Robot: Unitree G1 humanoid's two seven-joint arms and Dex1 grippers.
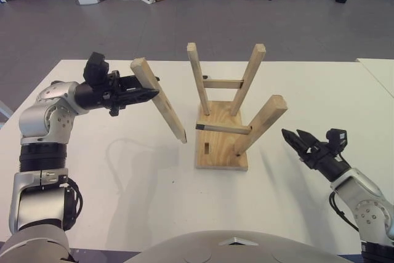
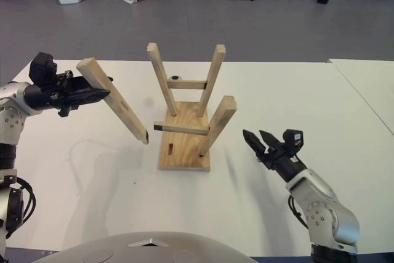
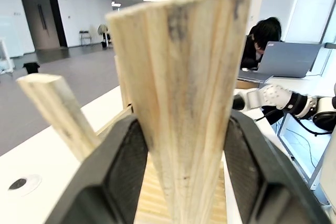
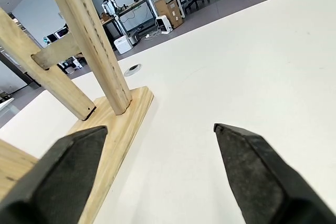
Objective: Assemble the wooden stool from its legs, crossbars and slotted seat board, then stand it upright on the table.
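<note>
The slotted seat board (image 1: pixel 220 152) lies flat on the white table (image 1: pixel 123 183), with three wooden legs standing up from it and leaning. One crossbar (image 1: pixel 223 83) joins the two far legs, another crossbar (image 1: pixel 223 129) runs from the near right leg (image 1: pixel 261 123) toward the left. My left gripper (image 1: pixel 146 93) is shut on a fourth loose leg (image 1: pixel 159 100), held above the table left of the seat, its lower end slanting down toward the board. My right gripper (image 1: pixel 297 138) stands open, low over the table right of the seat, holding nothing.
A small round hole (image 2: pixel 175 77) sits in the table behind the stool. A second table's edge (image 1: pixel 378 69) lies at the far right. Office chairs and boxes stand on the floor beyond.
</note>
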